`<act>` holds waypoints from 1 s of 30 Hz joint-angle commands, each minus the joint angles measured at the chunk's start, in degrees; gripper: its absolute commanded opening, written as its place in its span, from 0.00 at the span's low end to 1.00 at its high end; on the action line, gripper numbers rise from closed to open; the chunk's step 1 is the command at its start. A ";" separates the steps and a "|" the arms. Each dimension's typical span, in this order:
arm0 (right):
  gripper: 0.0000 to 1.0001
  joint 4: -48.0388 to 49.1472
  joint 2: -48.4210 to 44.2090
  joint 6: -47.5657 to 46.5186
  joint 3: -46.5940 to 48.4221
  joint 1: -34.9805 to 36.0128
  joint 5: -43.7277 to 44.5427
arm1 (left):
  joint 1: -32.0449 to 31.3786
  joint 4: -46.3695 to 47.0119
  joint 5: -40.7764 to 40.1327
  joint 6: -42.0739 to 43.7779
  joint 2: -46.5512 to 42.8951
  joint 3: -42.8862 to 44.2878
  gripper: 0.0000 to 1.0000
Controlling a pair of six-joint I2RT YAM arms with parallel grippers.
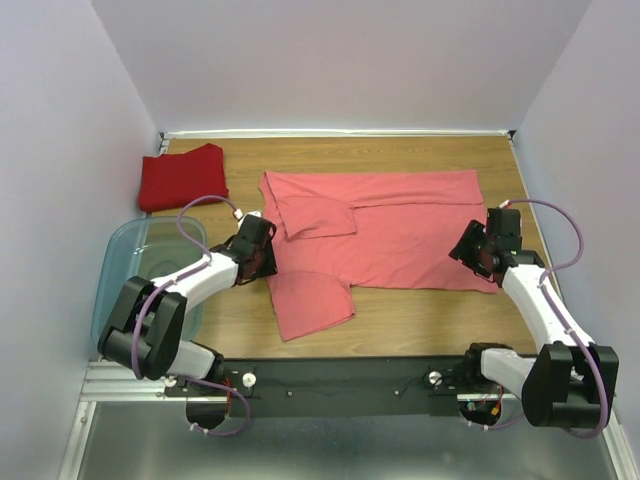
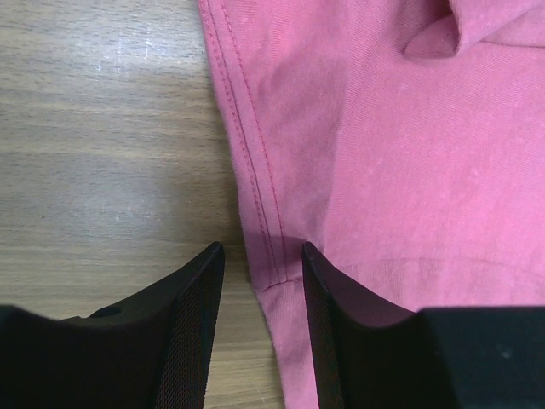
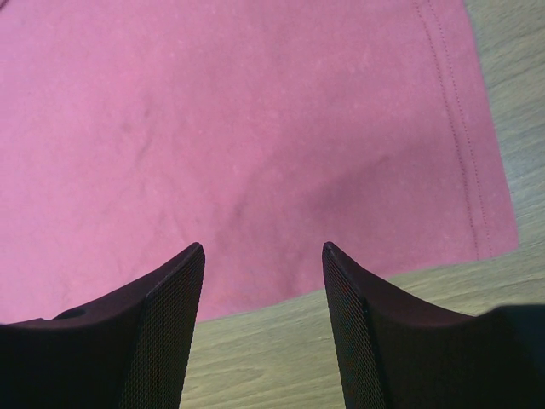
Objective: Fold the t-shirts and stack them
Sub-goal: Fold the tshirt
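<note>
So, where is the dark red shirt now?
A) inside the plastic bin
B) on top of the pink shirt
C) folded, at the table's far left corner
C: the dark red shirt lies folded on the table at the far left, apart from the bin and the pink shirt.

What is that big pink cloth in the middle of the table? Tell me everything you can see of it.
It is a salmon-pink t-shirt of soft knit cloth with double-stitched hems, lying flat on the wooden table. One sleeve is folded in over the body; the other sleeve juts toward the arms. The open left end effector straddles its left edge, and the open right end effector sits over its near right corner.
</note>
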 commanded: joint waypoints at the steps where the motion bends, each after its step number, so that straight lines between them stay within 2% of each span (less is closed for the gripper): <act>1: 0.65 0.07 -2.61 0.75 -0.62 -0.18 -1.58 | -1.73 -4.74 -3.85 -0.98 3.35 0.49 0.49; 8: 0.65 0.60 -4.99 1.19 -1.67 -0.18 -4.39 | -3.58 -8.08 -5.08 -2.65 6.26 1.46 0.35; 10: 0.65 0.68 -5.87 1.01 -1.94 -0.18 -4.05 | -4.02 -8.61 -5.61 -3.09 6.87 1.72 0.26; 11: 0.65 0.77 -6.39 1.01 -2.11 -0.18 -3.61 | -4.11 -8.96 -5.61 -3.35 7.05 1.90 0.16; 14: 0.65 0.68 -6.75 0.49 -2.12 -0.18 -2.90 | -4.20 -9.66 -5.61 -3.53 7.05 2.34 0.00; 22: 0.65 -0.19 -3.68 0.92 -0.81 -0.18 3.07 | -4.29 -9.84 -6.05 -2.39 3.80 2.96 0.00; 30: 0.65 -7.57 6.94 1.71 4.21 -0.36 9.13 | -4.29 -5.80 -5.17 1.48 2.13 2.61 0.00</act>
